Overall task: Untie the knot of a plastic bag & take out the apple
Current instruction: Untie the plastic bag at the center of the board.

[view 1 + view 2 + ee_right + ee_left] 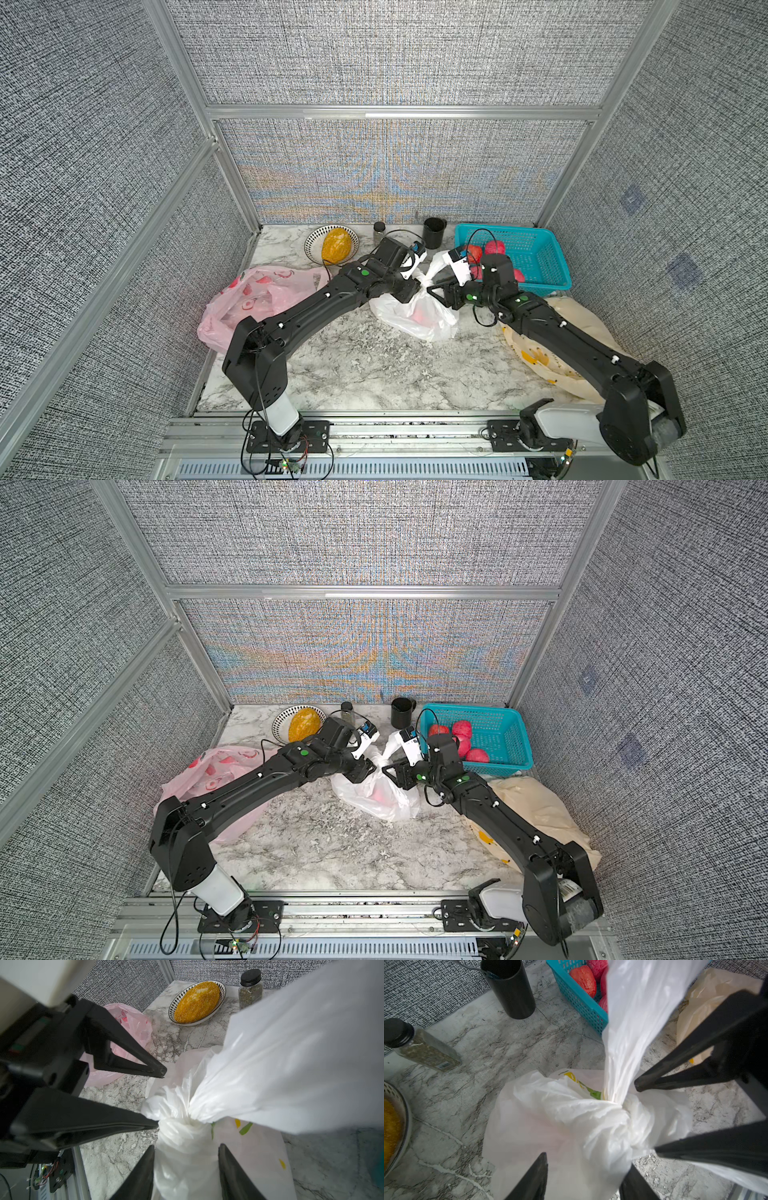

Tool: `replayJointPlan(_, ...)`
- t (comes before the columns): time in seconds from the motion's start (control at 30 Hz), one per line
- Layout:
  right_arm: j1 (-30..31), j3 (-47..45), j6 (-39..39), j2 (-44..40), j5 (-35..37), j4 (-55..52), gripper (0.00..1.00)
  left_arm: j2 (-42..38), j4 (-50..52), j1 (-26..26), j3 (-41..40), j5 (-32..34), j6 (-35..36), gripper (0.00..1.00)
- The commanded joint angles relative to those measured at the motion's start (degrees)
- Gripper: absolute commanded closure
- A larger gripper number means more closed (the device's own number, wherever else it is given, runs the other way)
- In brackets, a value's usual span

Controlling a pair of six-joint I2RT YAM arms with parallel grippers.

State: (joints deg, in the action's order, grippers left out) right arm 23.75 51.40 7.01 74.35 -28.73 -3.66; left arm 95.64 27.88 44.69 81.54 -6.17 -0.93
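The white plastic bag [415,322] lies mid-table, between a pink bag [257,303] on the left and a teal basket [536,257] at the far right. In both top views the apple [424,311] shows as a red blur through the film. The bag's knot [623,1113] is tied, and a loose tail [643,1012] rises from it. Both arms meet at the knot. The left gripper [587,1160] reaches in from the left, jaws half apart with film between them just beside the knot; whether they pinch it cannot be told. The right gripper [187,1146], from the right, clasps bunched plastic next to the knot, which fills the gap between its fingers.
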Motion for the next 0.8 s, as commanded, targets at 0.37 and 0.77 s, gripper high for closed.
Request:
replayJointPlan(0.37, -0.3, 0.5, -2.7, -4.3, 3.5, -4.9, 0.29, 0.0, -5.7, 0.6, -1.5, 4.7, -0.4, 1.00)
replayJointPlan(0.77, 1.3, -0.1, -7.4, -6.3, 4.2, -0.5, 0.45, -1.0, -6.7, 0.6, -2.3, 1.9, -0.6, 1.00)
